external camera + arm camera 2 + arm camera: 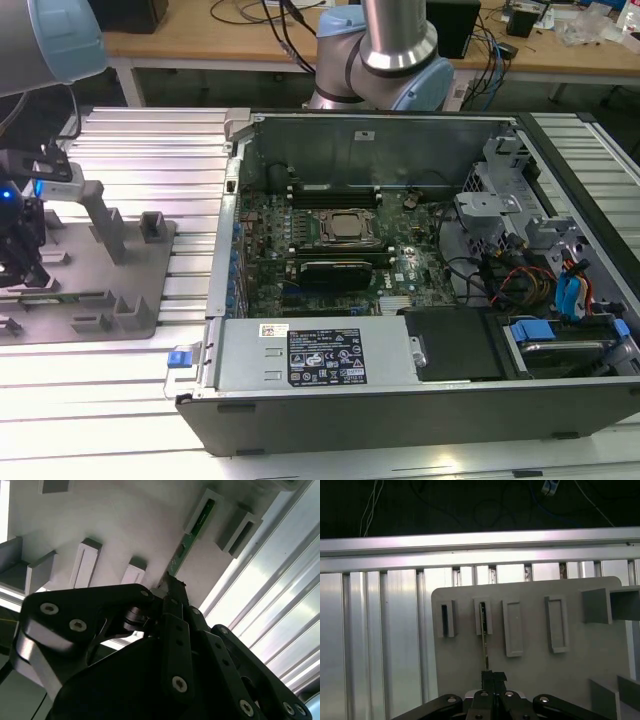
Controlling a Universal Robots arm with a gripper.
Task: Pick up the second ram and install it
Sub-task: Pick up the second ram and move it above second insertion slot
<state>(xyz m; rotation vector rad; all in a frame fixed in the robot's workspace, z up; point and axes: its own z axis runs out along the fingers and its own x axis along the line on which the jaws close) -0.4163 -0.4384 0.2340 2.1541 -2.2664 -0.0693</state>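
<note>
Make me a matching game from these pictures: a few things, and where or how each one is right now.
Things:
1. memory stick
2. gripper
3. grey plate
4. computer case

Places or states:
A. lies on the ribbed metal table, at the exterior view's left
B. stands on edge, one end in a slot block on the grey plate
C. lid off, circuit board showing
D. closed on nothing

Pairs: 1-B, 2-D, 3-A, 4-C

exterior: high, wide | both wrist views: behind claw, over fixture plate
</note>
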